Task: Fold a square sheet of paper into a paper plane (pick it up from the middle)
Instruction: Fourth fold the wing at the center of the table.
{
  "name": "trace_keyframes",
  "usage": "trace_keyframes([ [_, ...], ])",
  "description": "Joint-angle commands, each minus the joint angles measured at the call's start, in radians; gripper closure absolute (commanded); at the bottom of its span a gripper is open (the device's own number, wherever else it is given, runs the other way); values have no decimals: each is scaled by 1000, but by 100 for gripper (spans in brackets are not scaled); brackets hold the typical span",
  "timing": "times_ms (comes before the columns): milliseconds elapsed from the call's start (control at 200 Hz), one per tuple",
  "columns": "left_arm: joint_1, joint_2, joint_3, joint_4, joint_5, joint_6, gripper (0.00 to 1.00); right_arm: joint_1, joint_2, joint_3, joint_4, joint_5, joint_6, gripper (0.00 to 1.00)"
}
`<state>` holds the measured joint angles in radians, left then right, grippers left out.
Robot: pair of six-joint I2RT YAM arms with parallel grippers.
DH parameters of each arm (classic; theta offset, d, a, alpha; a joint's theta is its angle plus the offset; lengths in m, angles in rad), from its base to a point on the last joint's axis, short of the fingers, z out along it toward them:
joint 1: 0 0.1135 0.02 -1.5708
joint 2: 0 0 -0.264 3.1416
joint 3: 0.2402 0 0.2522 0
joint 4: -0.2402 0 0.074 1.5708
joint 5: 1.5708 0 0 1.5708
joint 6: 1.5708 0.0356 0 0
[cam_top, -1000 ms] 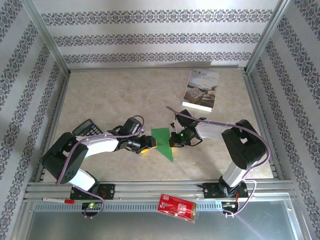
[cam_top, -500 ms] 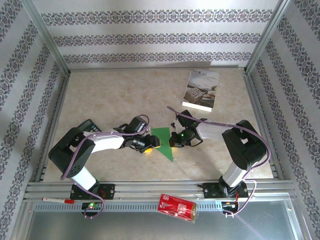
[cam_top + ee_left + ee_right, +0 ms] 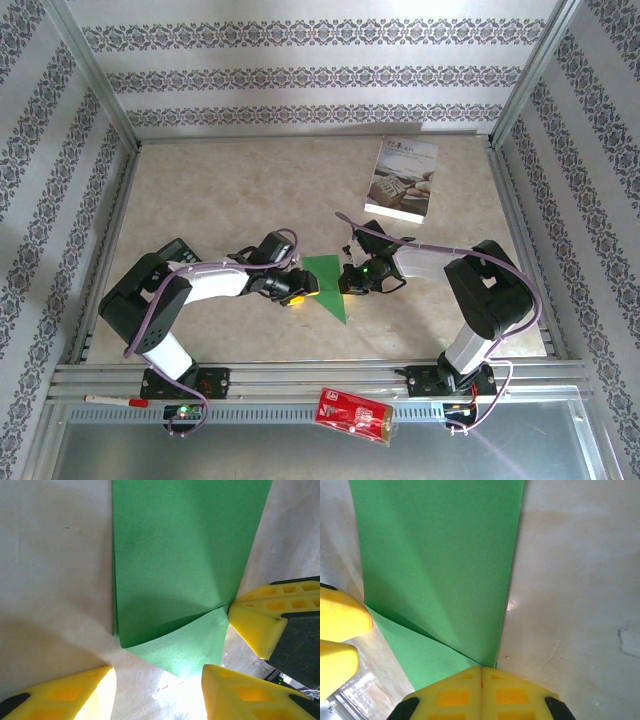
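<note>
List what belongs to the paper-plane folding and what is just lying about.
Job: green paper sheet, left gripper, right gripper.
Lying about: printed booklet, red packet, calculator, white pen.

The left tool (image 3: 302, 288) has edged rightward toward the green paper (image 3: 328, 278).

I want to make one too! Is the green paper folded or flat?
Folded: the green paper shows a creased corner flap, and from above it looks triangular, not square.
</note>
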<state>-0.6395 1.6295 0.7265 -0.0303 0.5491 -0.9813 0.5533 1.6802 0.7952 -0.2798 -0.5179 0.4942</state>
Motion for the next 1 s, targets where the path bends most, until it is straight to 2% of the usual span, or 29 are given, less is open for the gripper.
trace_keyframes([
  [0, 9, 43, 40, 88, -34, 3, 54, 2, 53, -37, -20, 90, -1, 100],
  [435, 33, 61, 71, 38, -32, 39, 65, -4, 59, -41, -22, 88, -8, 100],
  [625, 38, 24, 69, 36, -30, 49, 64, -7, 62, -44, -21, 88, -8, 100],
  [994, 52, 14, 42, 136, 29, 47, 64, -10, 72, -38, -25, 88, -14, 100],
])
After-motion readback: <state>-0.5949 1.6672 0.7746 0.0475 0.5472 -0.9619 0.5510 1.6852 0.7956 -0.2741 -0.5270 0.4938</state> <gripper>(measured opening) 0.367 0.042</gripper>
